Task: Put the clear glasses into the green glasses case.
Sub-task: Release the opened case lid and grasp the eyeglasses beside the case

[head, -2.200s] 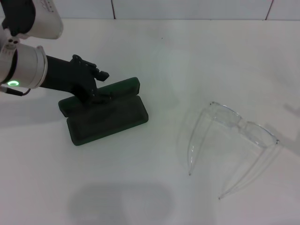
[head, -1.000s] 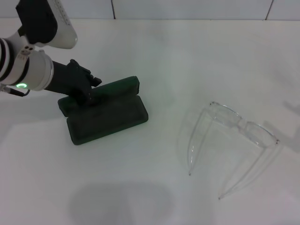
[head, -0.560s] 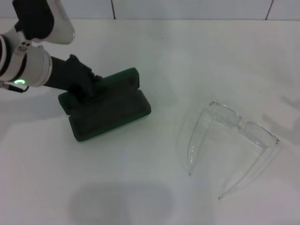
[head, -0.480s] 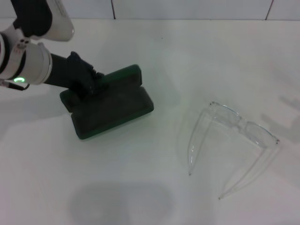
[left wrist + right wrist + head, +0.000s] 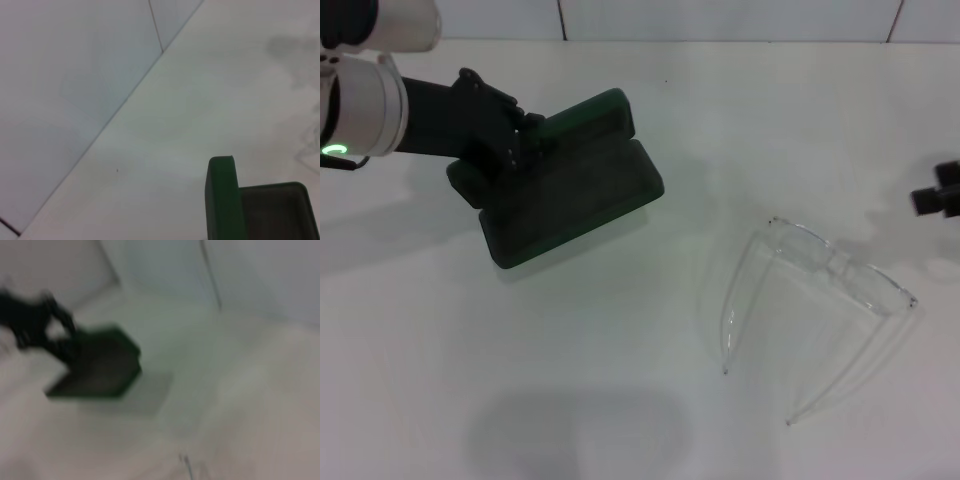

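The green glasses case (image 5: 575,190) hangs open and tilted above the table at the left, its dark lining facing up. My left gripper (image 5: 523,150) is shut on its far left edge. The left wrist view shows the case's green rim (image 5: 221,200) and dark inside. The clear glasses (image 5: 820,290) lie on the white table at the right, temples unfolded and pointing toward the near edge. A dark part of my right gripper (image 5: 940,195) shows at the right edge, just beyond the glasses. In the blurred right wrist view the case (image 5: 97,365) appears at the left.
The white table (image 5: 650,400) spreads under everything, and a tiled wall (image 5: 720,18) runs along its far edge. A faint shadow lies on the table near the front left.
My left gripper has lifted the case off the table and carried it up and to the right, tilting it. My right gripper has come into view at the right edge.
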